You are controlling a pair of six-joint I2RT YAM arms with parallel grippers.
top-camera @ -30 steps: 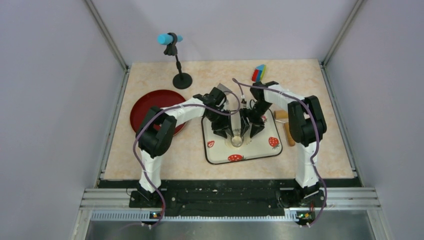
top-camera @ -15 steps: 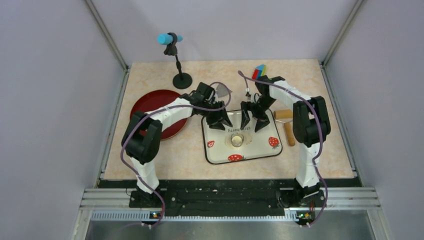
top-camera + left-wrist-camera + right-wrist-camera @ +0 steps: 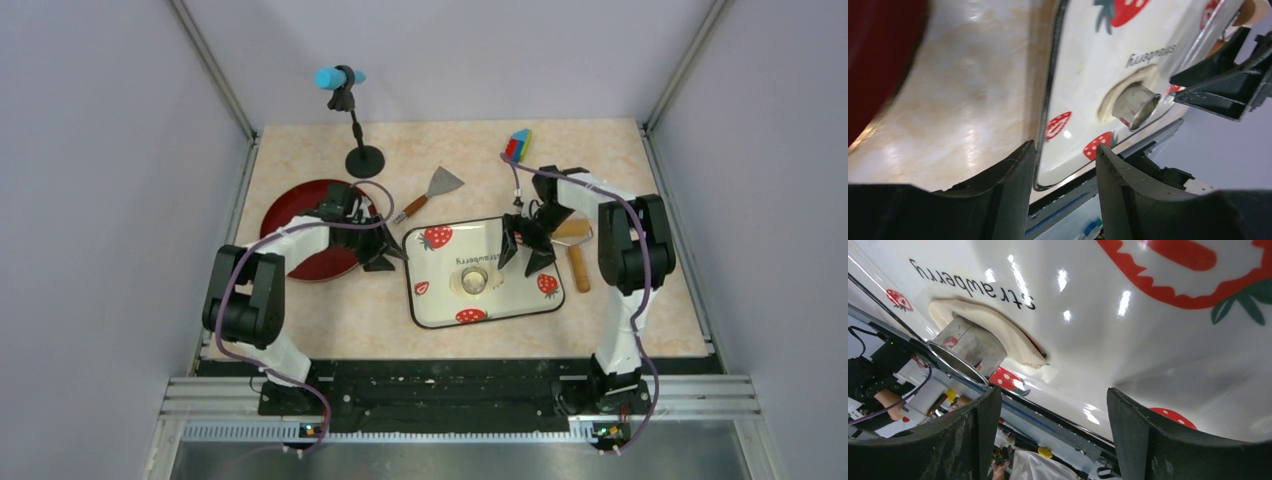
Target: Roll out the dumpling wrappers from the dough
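The dough (image 3: 462, 284) is a thin pale flat sheet on the white strawberry tray (image 3: 510, 300). A silver metal ring cutter (image 3: 474, 281) stands upright on it. No separate dumpling wrapper shows. My left gripper (image 3: 384, 262) is open and empty, low over the table just left of the tray. My right gripper (image 3: 525, 255) is open and empty over the tray's right part. The left wrist view shows the ring cutter (image 3: 1135, 102) on the dough (image 3: 1108, 100). The right wrist view shows the ring cutter (image 3: 965, 347) with dough (image 3: 998, 325) around it.
A red plate (image 3: 300, 225) lies left of the tray. A wooden rolling pin (image 3: 575, 255) lies right of it. A metal scraper (image 3: 432, 190), a coloured block (image 3: 517, 146) and a microphone stand (image 3: 355, 130) are behind. Side walls close in the table.
Both grippers have drawn away from the ring cutter, which stays standing on the dough. The left went left off the tray towards the red plate; the right went right.
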